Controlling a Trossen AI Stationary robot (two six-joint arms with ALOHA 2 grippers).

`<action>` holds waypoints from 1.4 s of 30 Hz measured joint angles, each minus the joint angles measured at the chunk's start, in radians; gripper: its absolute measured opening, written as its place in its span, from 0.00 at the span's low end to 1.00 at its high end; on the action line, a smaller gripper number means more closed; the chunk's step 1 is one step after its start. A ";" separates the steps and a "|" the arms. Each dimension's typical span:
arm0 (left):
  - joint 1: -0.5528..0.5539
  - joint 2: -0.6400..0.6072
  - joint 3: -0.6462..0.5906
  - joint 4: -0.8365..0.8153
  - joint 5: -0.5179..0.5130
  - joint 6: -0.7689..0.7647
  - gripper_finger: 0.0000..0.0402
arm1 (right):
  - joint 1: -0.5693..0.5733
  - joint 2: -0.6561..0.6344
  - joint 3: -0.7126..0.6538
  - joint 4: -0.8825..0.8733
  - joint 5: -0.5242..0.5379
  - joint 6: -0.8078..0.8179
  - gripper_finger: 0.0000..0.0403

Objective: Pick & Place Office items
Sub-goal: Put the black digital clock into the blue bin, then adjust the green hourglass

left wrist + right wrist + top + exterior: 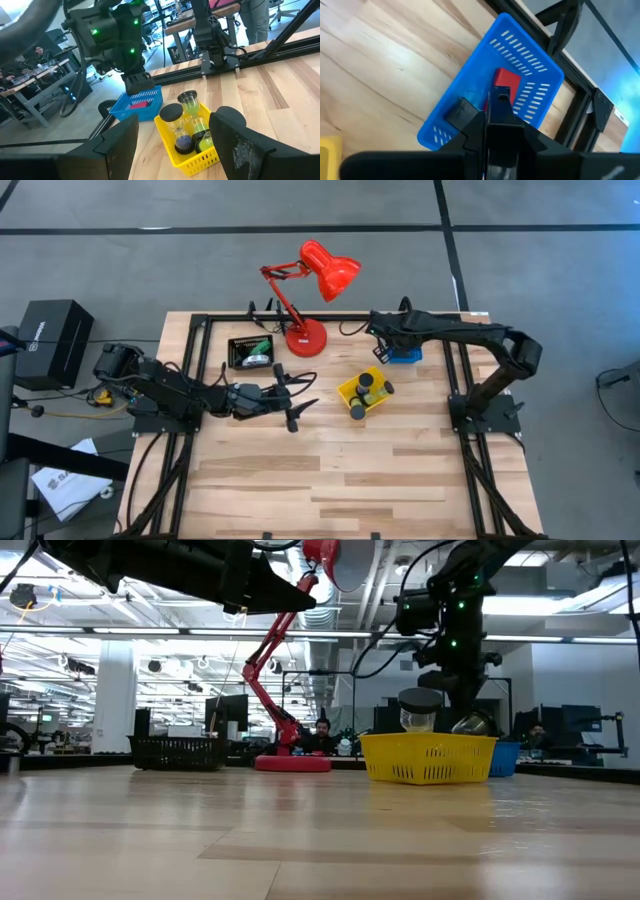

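the right gripper point(499, 107) hangs over the blue tray point(520, 45), fingers closed on something; inside lie one red block point(507, 81) and one black block point(460, 112). the left gripper point(297, 402) spreads wide over the table. the yellow tray point(170, 145) holds three black-capped jars point(188, 102).
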 joint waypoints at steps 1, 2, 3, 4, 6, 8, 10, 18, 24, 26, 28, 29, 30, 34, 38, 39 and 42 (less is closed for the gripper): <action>0.000 0.000 0.000 0.000 0.000 -0.001 0.59 | 0.000 0.007 0.000 0.003 0.000 0.000 0.13; 0.000 0.000 0.000 0.000 0.000 -0.001 0.59 | 0.000 0.014 0.000 0.002 0.000 0.000 0.13; 0.000 0.000 0.000 0.000 0.000 -0.001 0.59 | 0.000 0.023 0.000 0.004 0.000 0.000 0.13; 0.000 0.000 0.000 0.000 0.000 -0.001 0.59 | 0.000 0.032 0.000 0.011 0.000 0.000 0.13; 0.000 0.000 0.000 0.000 0.000 -0.001 0.59 | 0.000 0.048 0.000 0.005 0.000 0.000 0.13; 0.000 0.000 0.000 0.000 0.000 -0.001 0.59 | 0.000 0.062 0.000 0.002 0.000 0.000 0.13; 0.000 0.000 0.000 0.000 0.000 -0.002 0.59 | 0.000 0.084 0.000 -0.007 0.000 0.000 0.13; 0.000 0.000 0.000 0.000 0.000 -0.009 0.59 | -0.001 0.164 0.001 -0.019 0.001 -0.034 0.18; 0.000 0.000 0.000 0.000 0.000 -0.010 0.59 | -0.002 0.181 0.001 -0.052 0.001 -0.037 0.33; 0.000 0.000 0.000 0.000 0.000 -0.009 0.59 | -0.002 0.181 0.001 -0.057 0.002 -0.037 0.37; 0.002 0.000 0.000 0.000 0.000 -0.009 0.59 | -0.002 0.180 0.001 -0.061 0.002 -0.036 0.41; 0.002 0.000 0.000 0.000 0.000 -0.009 0.59 | -0.002 0.175 0.001 -0.068 0.002 -0.036 0.43; 0.006 0.000 0.000 0.000 0.000 -0.009 0.59 | -0.002 0.168 0.001 -0.078 0.002 -0.036 0.45; 0.024 0.000 0.000 0.000 0.003 -0.005 0.59 | -0.002 0.123 0.001 -0.139 0.004 -0.027 0.48; 0.049 0.000 0.000 0.000 0.002 -0.006 0.59 | 0.010 0.034 0.001 -0.203 0.004 0.011 0.49; 0.055 0.000 0.000 0.000 0.002 -0.008 0.59 | 0.016 0.007 0.001 -0.210 0.003 0.019 0.49; 0.062 0.000 0.000 0.000 -0.002 -0.009 0.59 | 0.039 -0.083 0.001 -0.223 -0.008 0.027 0.47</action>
